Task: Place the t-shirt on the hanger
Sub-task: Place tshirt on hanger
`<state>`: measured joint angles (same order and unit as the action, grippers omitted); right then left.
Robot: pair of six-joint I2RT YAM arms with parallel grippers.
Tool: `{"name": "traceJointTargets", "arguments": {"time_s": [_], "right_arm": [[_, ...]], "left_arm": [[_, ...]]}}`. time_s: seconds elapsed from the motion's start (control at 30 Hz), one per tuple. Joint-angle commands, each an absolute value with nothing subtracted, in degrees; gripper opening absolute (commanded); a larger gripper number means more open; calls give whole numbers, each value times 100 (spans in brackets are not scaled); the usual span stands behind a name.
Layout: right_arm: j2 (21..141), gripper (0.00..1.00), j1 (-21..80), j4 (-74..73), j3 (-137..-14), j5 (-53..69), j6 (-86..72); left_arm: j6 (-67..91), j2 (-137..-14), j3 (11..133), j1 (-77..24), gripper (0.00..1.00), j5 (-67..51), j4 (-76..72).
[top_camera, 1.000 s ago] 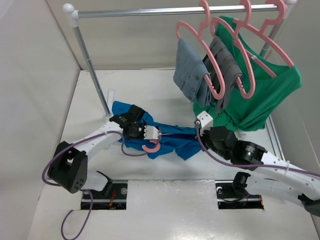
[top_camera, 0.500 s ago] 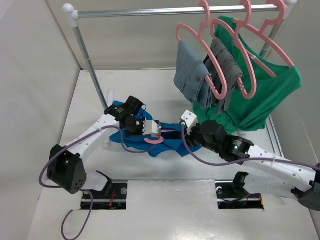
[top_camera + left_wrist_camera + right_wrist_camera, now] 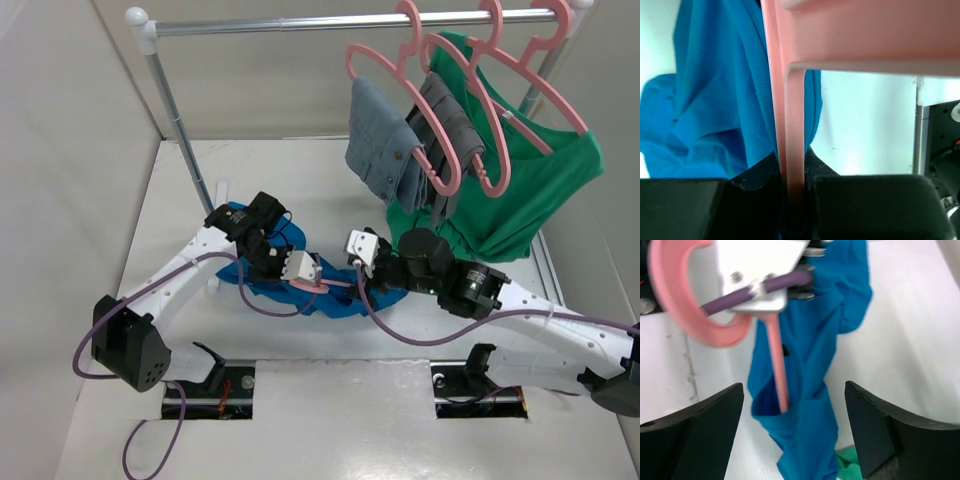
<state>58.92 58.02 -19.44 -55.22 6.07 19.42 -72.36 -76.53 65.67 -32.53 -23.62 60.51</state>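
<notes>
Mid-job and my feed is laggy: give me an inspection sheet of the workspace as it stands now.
Surface: white table, no spills seen.
Job's things: blue t-shirt crumpled on the table; pink hanger, one end poking into the cloth.
Clutter: grey garments and green shirt hanging from the clothes rail.
Grippers: left gripper shut on the hanger; right gripper open, facing the shirt.
Cables: purple cable runs by the hanger hook.
Surroundings: white walls.
</notes>
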Motion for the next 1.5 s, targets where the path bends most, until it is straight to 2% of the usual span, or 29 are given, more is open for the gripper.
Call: {"name": "traceJointTargets", "arguments": {"time_s": [0.0, 0.13, 0.33, 0.47, 0.5, 0.57, 0.6, 0.63, 0.8, 0.97, 1.13, 1.23, 1.27, 1.3, 1.33, 1.47], "right_arm": [[5739, 87, 5766, -1855, -5310, 1449, 2206], [5757, 84, 5888, -1443, -4949, 1364, 2154], [6705, 82, 5889, -844, -5202, 756, 2048], [7399, 53, 5889, -844, -5572, 694, 1934], [7505, 38, 5889, -844, -5642, 834, 1934], [7629, 22, 5889, -782, -5643, 905, 1873], [7629, 4, 5889, -721, -5590, 905, 1820], [7542, 0, 5889, -721, -5529, 905, 1819], [6356, 0, 5889, -431, -4879, 773, 1600], [5626, 0, 5889, -702, -4492, 773, 1477], [5204, 0, 5889, -1255, -4421, 853, 1354], [5150, 0, 5889, -1441, -4551, 792, 1354], [5150, 0, 5889, -1441, -4614, 791, 1301], [5150, 0, 5889, -1537, -4693, 687, 1301], [5150, 0, 5889, -1608, -4789, 686, 1301], [5300, 0, 5889, -2029, -5464, 396, 1187]], "left_arm": [[-7575, -7594, 6864, -3261, 0, -2803, 6434], [-7795, -7427, 6864, -3261, 0, -2917, 6434], [-7857, -7313, 6864, -3261, 0, -3120, 6434], [-7910, -7242, 6864, -3261, 0, -3173, 6434], [-7910, -7181, 6864, -3261, 0, -3173, 6434], [-7910, -7181, 6864, -3261, 0, -3226, 6434], [-7910, -7181, 6864, -3261, 0, -3226, 6434], [-7910, -7128, 6864, -3261, 0, -3147, 6434], [-7787, -7066, 6461, -3086, 0, -2760, 6153], [-7567, -7119, 6644, -2971, 0, -2777, 5880], [-7163, -7119, 6882, -2971, 18, -3015, 5661], [-6910, -7171, 6820, -2971, 46, -2865, 5529], [-6813, -7172, 6820, -2971, 46, -2865, 5528], [-6672, -7172, 6820, -2971, 84, -2944, 5424], [-6462, -7172, 6890, -2971, 100, -2944, 5171], [-4925, -6804, 6786, -2971, 100, -2419, 3800]]}}
